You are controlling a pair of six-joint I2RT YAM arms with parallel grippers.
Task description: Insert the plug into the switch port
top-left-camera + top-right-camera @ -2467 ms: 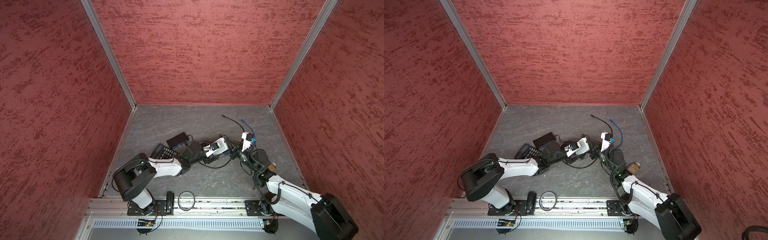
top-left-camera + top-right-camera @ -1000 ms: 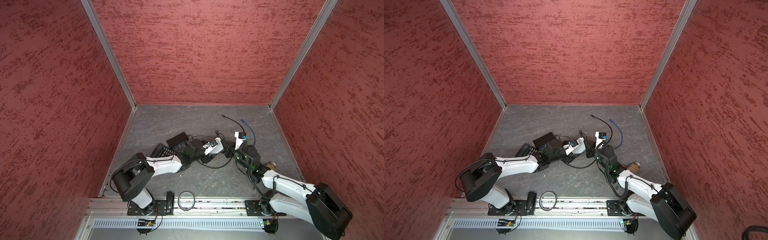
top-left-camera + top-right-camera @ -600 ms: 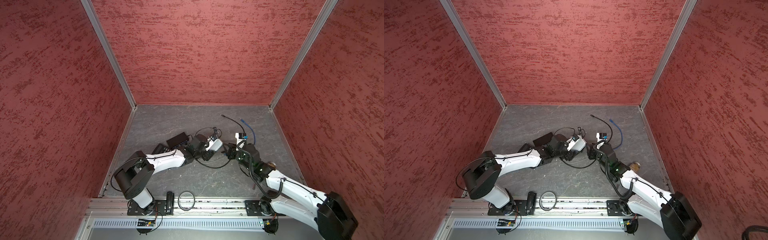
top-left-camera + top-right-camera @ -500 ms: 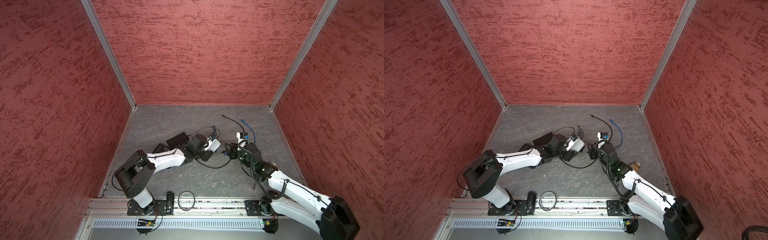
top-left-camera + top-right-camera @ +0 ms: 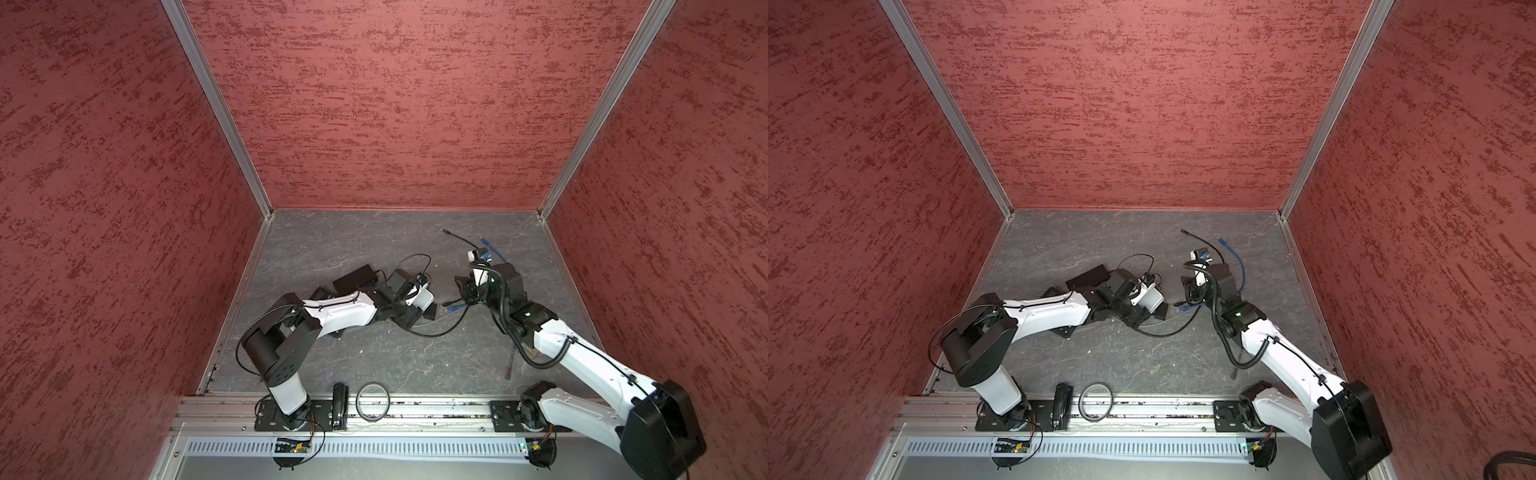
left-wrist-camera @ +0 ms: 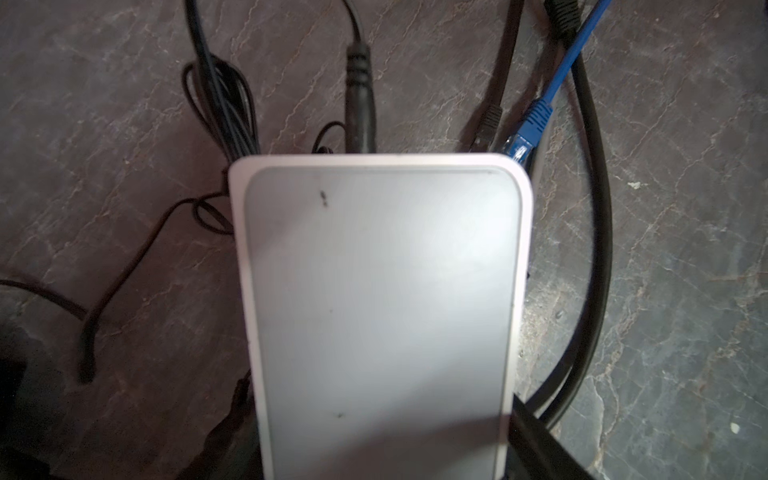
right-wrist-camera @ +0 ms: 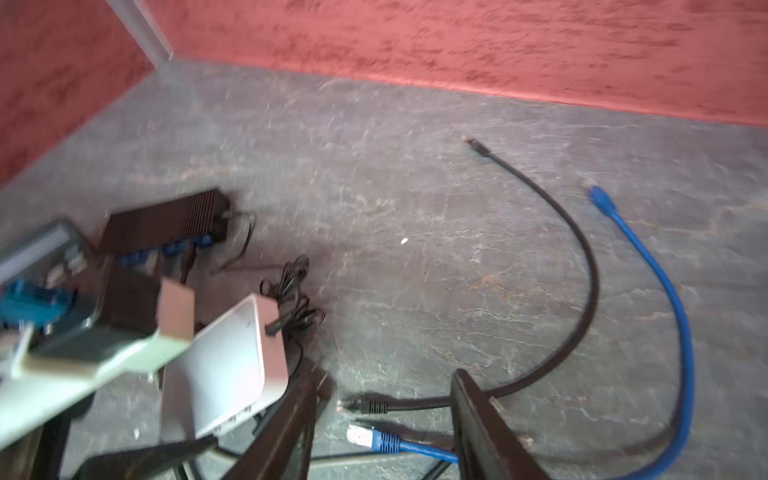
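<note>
Our left gripper (image 5: 417, 311) clamps the switch (image 5: 422, 296), and our right gripper (image 7: 390, 374) stands open and empty above the blue plug (image 7: 372, 439), which lies on the floor (image 7: 415, 187) just beside the switch. We judge it light and hard on a springy cable (image 7: 681, 332), best gripped by the boot (image 7: 388, 442).

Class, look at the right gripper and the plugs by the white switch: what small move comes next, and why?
Probably lower the right gripper and close its fingers on the blue plug: the fingers stand open and empty, and that plug lies on the floor between them, apart from the white switch.
</note>
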